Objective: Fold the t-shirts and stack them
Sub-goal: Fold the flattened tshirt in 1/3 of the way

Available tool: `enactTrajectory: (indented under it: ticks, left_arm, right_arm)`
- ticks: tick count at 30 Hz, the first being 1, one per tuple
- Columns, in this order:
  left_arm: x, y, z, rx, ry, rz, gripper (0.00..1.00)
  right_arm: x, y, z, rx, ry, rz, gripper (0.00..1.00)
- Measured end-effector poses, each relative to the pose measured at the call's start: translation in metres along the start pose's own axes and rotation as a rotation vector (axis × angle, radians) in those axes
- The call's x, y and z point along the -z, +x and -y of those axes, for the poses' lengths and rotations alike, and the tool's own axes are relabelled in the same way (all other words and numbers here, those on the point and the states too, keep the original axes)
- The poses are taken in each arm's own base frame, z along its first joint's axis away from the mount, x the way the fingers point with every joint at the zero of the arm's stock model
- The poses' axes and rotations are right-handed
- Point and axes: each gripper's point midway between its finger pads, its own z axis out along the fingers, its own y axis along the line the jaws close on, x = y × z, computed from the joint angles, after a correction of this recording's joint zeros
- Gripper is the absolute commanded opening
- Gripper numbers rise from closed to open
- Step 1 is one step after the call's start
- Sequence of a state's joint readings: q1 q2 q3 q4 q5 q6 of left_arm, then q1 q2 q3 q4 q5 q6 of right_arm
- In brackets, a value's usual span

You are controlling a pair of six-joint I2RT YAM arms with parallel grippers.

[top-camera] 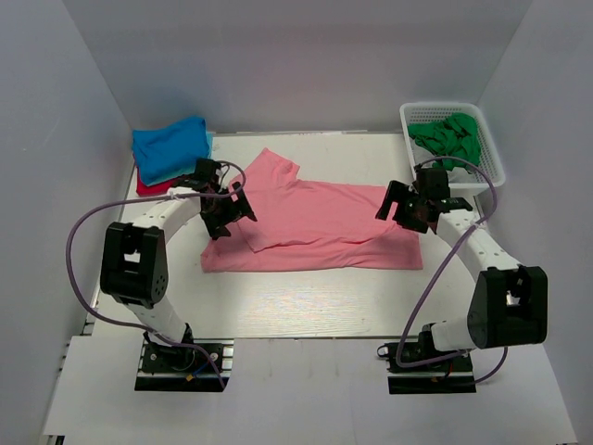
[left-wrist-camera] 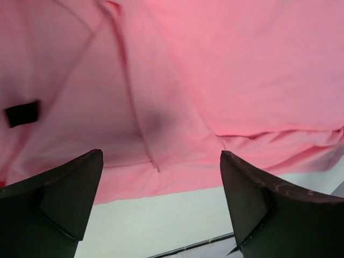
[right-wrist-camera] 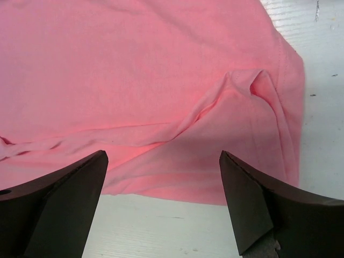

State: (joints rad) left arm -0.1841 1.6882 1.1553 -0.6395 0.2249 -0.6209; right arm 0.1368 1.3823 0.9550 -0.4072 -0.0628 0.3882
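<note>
A salmon-pink t-shirt [top-camera: 320,227] lies partly folded across the middle of the table, one sleeve [top-camera: 275,167] sticking out toward the back. My left gripper [top-camera: 225,215] hovers open over its left end; the left wrist view shows the pink cloth [left-wrist-camera: 215,75], its dark neck label [left-wrist-camera: 22,113] and nothing between the fingers [left-wrist-camera: 70,183]. My right gripper [top-camera: 405,206] hangs open above the shirt's right end, where a bunched ridge of cloth [right-wrist-camera: 252,88] rises in the right wrist view. A folded bright blue t-shirt [top-camera: 170,146] rests on a red one [top-camera: 148,187] at the back left.
A white basket [top-camera: 491,158] at the back right holds crumpled green cloth [top-camera: 449,137]. White walls close in the table on three sides. Purple cables loop from both arms. The arm bases [top-camera: 181,357] stand at the near edge.
</note>
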Motion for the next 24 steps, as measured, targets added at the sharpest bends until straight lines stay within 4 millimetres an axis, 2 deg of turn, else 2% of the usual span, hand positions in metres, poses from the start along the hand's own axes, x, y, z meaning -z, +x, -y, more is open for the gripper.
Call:
enactTrajectory:
  ticks: [4, 11, 20, 22, 24]
  left_arm:
    - [-0.004, 0.011, 0.016, -0.071, 0.01, -0.026, 1.0]
    - [-0.01, 0.031, 0.028, -0.138, 0.017, -0.067, 1.0]
    - [-0.032, 0.061, 0.017, -0.152, -0.049, -0.178, 1.0]
    - [-0.033, 0.063, 0.017, -0.155, -0.054, -0.186, 0.94]
    - [-0.034, 0.066, 0.017, -0.157, -0.057, -0.194, 0.83]
  right_arm:
    - [-0.006, 0.005, 0.0, -0.03, -0.009, -0.026, 0.9]
    - [-0.016, 0.014, 0.001, -0.068, -0.017, -0.077, 0.9]
    - [-0.018, 0.009, 0.007, -0.092, -0.003, -0.082, 0.9]
    - [-0.017, 0.006, 0.007, -0.096, -0.002, -0.076, 0.9]
    - [-0.017, 0.005, 0.009, -0.101, 0.001, -0.074, 0.9]
